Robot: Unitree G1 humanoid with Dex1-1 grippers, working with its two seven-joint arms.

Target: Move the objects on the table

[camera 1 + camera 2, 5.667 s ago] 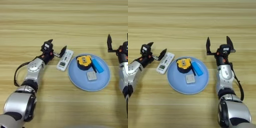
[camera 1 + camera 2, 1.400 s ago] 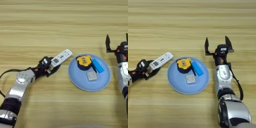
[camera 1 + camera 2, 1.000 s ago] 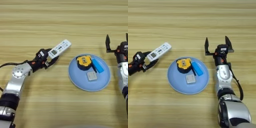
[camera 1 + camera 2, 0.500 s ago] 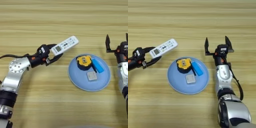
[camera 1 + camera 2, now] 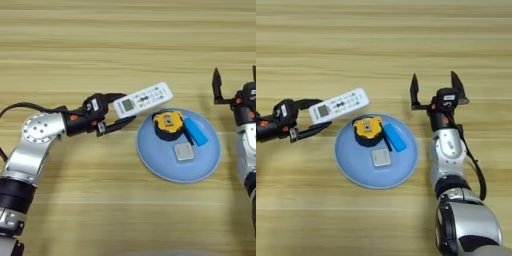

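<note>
Gripping one end of the white remote [image 5: 143, 99], the left gripper [image 5: 116, 111] is seen at about 9 o'clock from the blue plate [image 5: 150, 159]. The remote is clamped between the two black fingers, one above and one below its near end, and its far end is pointed toward 2 o'clock, reaching close to the plate's 11 o'clock rim. On the plate, a yellow-black tape measure [image 5: 167, 125] is placed at the upper middle, a blue bar [image 5: 196, 132] is laid just beside it toward 3 o'clock, and a grey block [image 5: 184, 152] is set below both. The right gripper [image 5: 436, 89] is held at 2 o'clock from the plate, fingers spread wide and empty, over the wooden table [image 5: 125, 45].
</note>
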